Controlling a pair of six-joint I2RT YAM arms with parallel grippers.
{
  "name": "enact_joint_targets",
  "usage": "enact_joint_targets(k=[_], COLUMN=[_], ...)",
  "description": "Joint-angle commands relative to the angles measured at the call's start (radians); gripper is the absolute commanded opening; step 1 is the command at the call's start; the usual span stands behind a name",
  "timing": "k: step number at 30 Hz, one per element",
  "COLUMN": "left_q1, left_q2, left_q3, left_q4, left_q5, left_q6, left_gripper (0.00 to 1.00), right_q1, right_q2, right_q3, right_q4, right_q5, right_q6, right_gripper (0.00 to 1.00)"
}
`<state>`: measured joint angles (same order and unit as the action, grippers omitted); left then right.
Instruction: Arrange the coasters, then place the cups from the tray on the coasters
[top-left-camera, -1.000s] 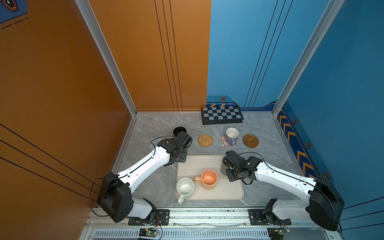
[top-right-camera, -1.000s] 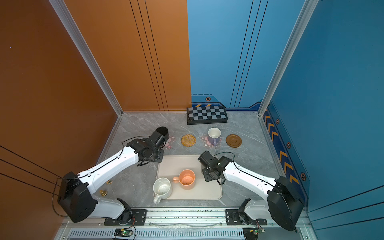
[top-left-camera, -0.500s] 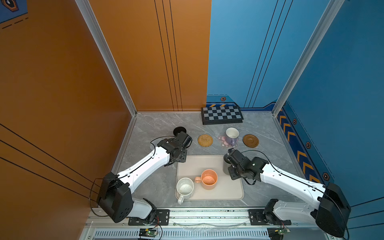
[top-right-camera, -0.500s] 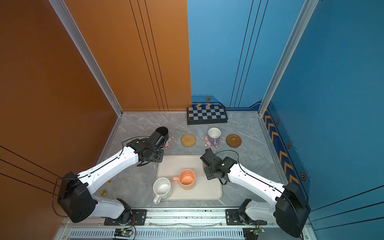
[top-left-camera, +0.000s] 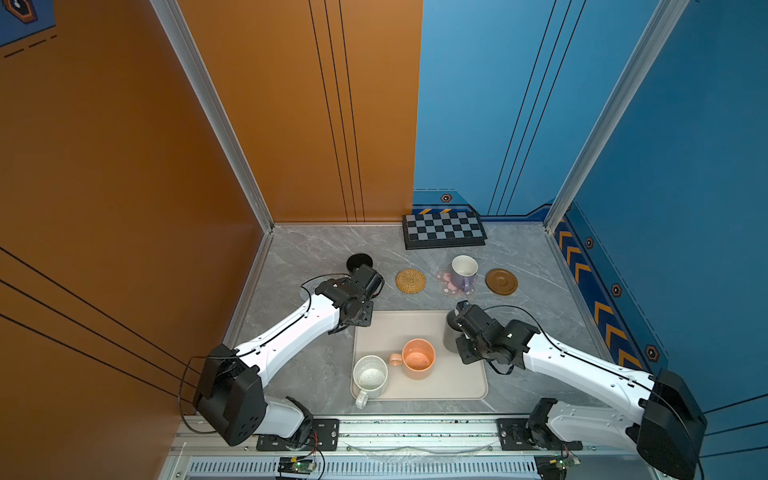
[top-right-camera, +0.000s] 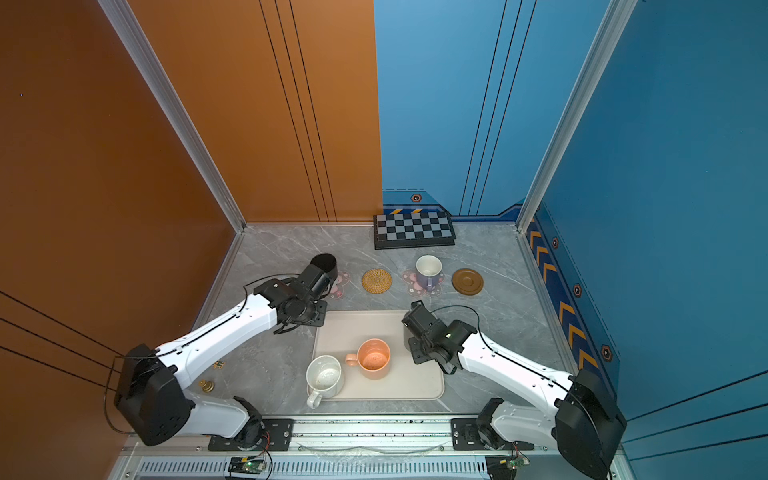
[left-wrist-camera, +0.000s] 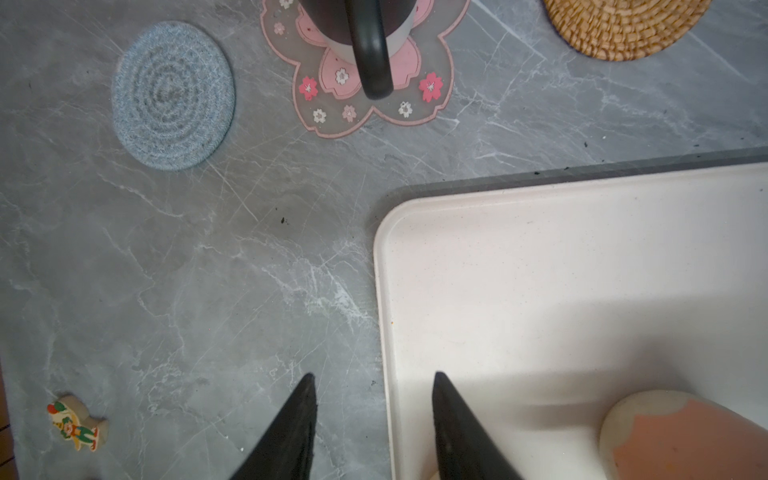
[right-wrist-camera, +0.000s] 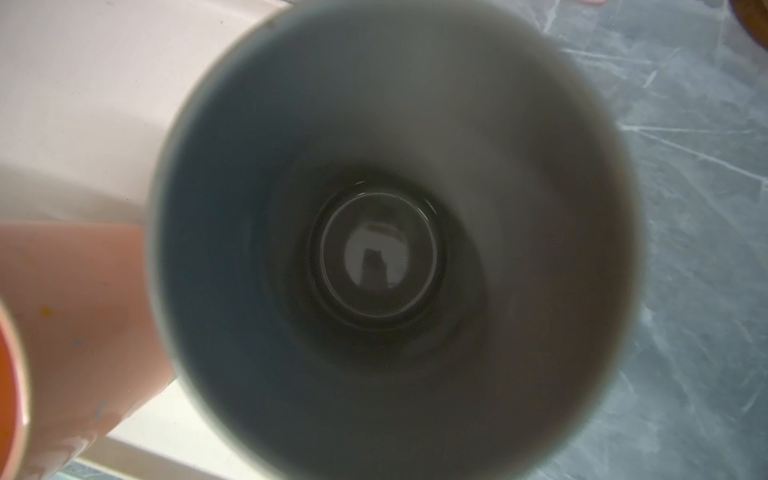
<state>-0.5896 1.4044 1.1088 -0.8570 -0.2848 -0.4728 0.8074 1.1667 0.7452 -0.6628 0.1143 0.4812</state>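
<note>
Left wrist view only: the knitted coaster (left-wrist-camera: 172, 95), grey-blue, lies flat on the grey marble worktop (left-wrist-camera: 166, 270). Just beside it the black cup (left-wrist-camera: 365, 41) stands on a pink flower coaster (left-wrist-camera: 428, 89). In the top views the left arm (top-left-camera: 291, 332) largely hides the knitted one.
Left jaws: the left gripper (left-wrist-camera: 374, 415) hangs with jaws partly apart and nothing between them. One tip is over the worktop, the other over a corner of the tray (left-wrist-camera: 540, 270).
Right wrist view only: a blurred look straight down into the grey cup (right-wrist-camera: 395, 249), which fills the picture. The peach cup (right-wrist-camera: 83, 311) is close beside it.
Right jaws: the right gripper (top-left-camera: 459, 322) sits over the grey cup at the tray's far right edge. No view shows the jaws, so I cannot tell their state.
Top views: the peach cup stands mid-tray. The speckled white cup (top-left-camera: 370, 376) is at the near left corner, its handle past the rim. The lavender cup (top-left-camera: 463, 270) stands on the second flower coaster (top-left-camera: 444, 282), between the bare straw coaster (top-left-camera: 410, 281) and the bare wooden coaster (top-left-camera: 501, 281).
Around: a checkered board (top-left-camera: 442, 230) lies by the back wall, and a small painted figurine (left-wrist-camera: 77, 422) on the worktop.
In the way: the right arm (top-left-camera: 561, 361) covers most of the grey cup from above.
</note>
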Motion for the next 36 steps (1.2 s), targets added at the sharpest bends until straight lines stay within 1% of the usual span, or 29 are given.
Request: enact_joint_targets(k=[1, 6, 12, 16, 18, 22, 23, 27, 31, 36], left_q1=[0.010, 0.008, 0.014, 0.022, 0.023, 0.030, 0.033, 0.034, 0.034, 0.033], left_q2=[-0.027, -0.029, -0.054, -0.060, -0.062, -0.059, -0.058, -0.055, -0.058, -0.059], left_q3=[-0.007, -0.006, -0.019, -0.027, -0.028, -0.025, -0.024, -0.021, -0.027, -0.029], left_q4=[-0.004, -0.006, -0.006, -0.006, -0.007, -0.006, -0.006, -0.006, -0.006, -0.006], left_q5=[-0.011, -0.002, -0.003, -0.002, -0.002, 0.000, 0.002, 0.004, 0.004, 0.006], left_q6=[-0.014, -0.014, -0.013, -0.013, -0.015, -0.011, -0.011, -0.011, -0.017, -0.021], left_gripper=[0.47, 0.47, 0.47, 0.47, 0.47, 0.47, 0.47, 0.47, 0.47, 0.47], right_q1=[0.006, -0.002, -0.009, -0.008, -0.009, -0.011, -0.010, -0.005, -0.008, -0.043], right_q2=[-0.029, 0.009, 0.106, 0.159, 0.167, 0.158, 0.155, 0.123, 0.052, -0.018], right_q3=[-0.007, 0.055, 0.133, 0.168, 0.167, 0.171, 0.171, 0.163, 0.137, 0.128], right_q4=[-0.033, -0.070, -0.096, -0.130, -0.132, -0.132, -0.132, -0.116, -0.087, -0.082], right_q5=[-0.028, -0.004, -0.030, -0.016, -0.014, 0.000, 0.003, 0.017, 0.048, 0.075], right_q6=[0.037, -0.006, -0.067, -0.079, -0.077, -0.072, -0.073, -0.078, -0.078, -0.087], right_gripper=[0.32, 0.34, 0.33, 0.25, 0.19, 0.05, 0.00, 0.00, 0.00, 0.00])
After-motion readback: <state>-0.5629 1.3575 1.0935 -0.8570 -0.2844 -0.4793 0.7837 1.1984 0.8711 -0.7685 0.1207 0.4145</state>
